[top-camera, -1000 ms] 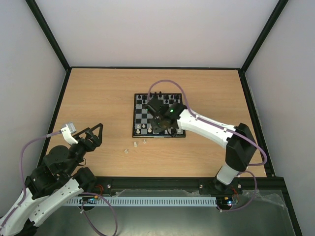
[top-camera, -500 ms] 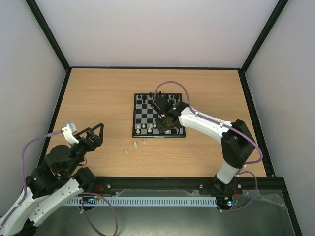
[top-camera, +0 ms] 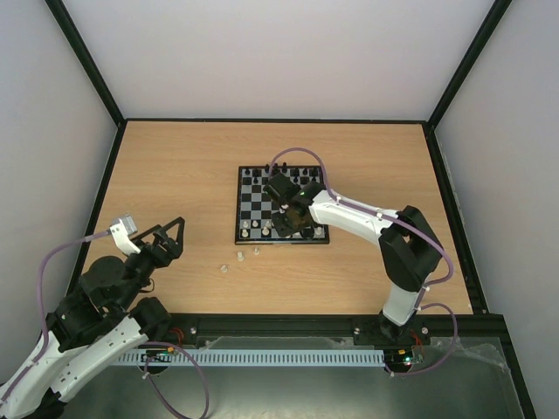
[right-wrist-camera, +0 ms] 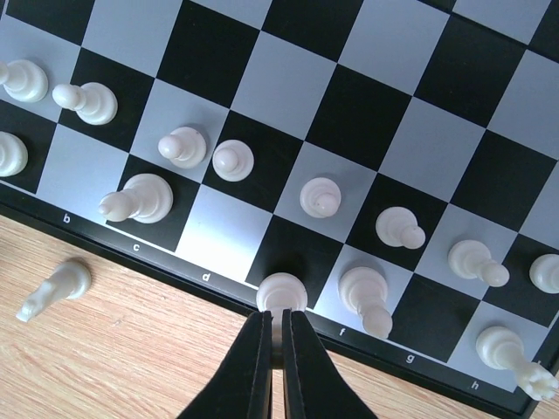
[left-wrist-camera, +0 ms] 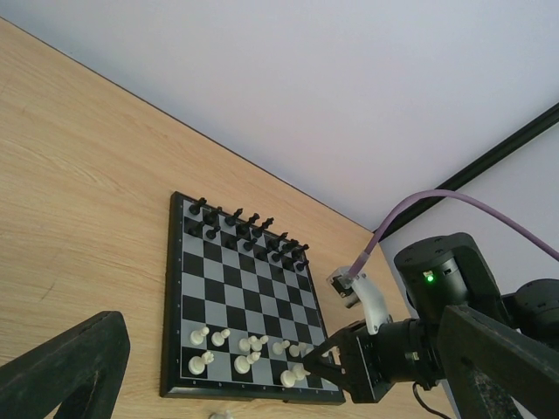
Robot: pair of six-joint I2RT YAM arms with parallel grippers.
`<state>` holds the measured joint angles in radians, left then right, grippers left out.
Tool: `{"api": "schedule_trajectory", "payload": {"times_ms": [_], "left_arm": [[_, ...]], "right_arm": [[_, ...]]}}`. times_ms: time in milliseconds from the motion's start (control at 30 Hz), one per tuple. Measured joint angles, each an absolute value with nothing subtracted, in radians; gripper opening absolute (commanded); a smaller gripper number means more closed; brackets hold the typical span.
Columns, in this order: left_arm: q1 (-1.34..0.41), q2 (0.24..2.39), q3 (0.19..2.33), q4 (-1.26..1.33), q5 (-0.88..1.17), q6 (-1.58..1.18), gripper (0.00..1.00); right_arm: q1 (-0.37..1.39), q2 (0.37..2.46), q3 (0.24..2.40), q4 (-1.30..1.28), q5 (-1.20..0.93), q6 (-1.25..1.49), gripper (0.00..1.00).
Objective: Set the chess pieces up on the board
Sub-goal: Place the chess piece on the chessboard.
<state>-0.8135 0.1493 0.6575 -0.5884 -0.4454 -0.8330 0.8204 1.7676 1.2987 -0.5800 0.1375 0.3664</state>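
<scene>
Seemingly touching a chess piece [right-wrist-camera: 281,292] at the board's [right-wrist-camera: 376,52] edge, right claw [right-wrist-camera: 279,316] sits shut; left claw [top-camera: 168,234] gapes.

Your right gripper [right-wrist-camera: 280,319] had its fingers pressed together, tips right against a white piece [right-wrist-camera: 281,291] on the board's [right-wrist-camera: 384,113] e-file edge square. Other white pieces [right-wrist-camera: 320,196] stood nearby; a piece [right-wrist-camera: 54,291] stood on the wooden counter [right-wrist-camera: 131,367].
</scene>
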Motion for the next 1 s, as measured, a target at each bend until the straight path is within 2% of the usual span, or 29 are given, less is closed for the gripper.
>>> {"api": "schedule_trajectory", "payload": {"times_ms": [833,1000], "left_arm": [[-0.813,0.149,0.657,-0.588,-0.445,-0.831,0.99],[-0.813,0.149,0.658,-0.588,-0.445,-0.831,0.99]], "right_arm": [[0.793,1.807,1.318,-0.558,0.131,0.362,0.04],[0.792,1.808,1.319,-0.555,0.130,0.361,0.11]]}}
